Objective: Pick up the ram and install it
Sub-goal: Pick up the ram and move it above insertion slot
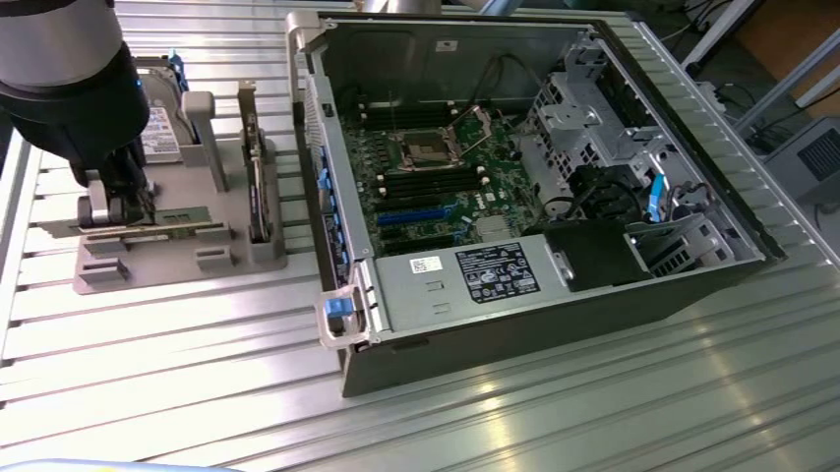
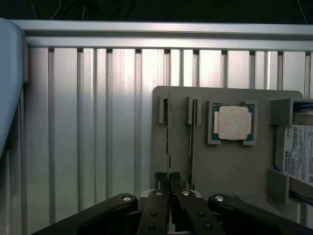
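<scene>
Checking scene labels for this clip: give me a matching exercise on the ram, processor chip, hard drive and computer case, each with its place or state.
1 ram
2 processor chip
3 hard drive
4 computer case

A open, motherboard showing
B flat in a square pocket of the gray holder
C on edge, clamped in the gripper
D bears a Toshiba label

Pairs: 1-C, 2-B, 3-D, 4-A

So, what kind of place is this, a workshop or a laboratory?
Probably a robotics laboratory bench for computer assembly: a ribbed aluminium table carries an open dark computer case showing its green motherboard, and a grey parts holder where the black gripper grips the thin ram stick.
</scene>
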You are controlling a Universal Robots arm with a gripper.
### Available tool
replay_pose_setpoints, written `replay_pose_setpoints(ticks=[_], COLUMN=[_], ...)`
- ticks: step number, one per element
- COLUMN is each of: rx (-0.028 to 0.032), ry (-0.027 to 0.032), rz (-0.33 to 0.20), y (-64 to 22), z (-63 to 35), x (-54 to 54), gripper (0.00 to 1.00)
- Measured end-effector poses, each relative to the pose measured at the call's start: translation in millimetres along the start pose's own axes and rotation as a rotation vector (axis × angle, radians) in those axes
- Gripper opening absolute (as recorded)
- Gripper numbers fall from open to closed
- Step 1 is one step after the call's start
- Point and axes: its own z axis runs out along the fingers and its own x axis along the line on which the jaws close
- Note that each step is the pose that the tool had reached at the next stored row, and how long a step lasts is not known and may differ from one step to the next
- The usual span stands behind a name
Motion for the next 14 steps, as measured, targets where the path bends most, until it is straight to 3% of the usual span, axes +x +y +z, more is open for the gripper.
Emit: replay_pose_setpoints(ticks=[14], rx=[0.0000], ry=[0.0000], rz=[0.000], y=[1.2], z=[-33.2], x=[-0.5], gripper=[0.13])
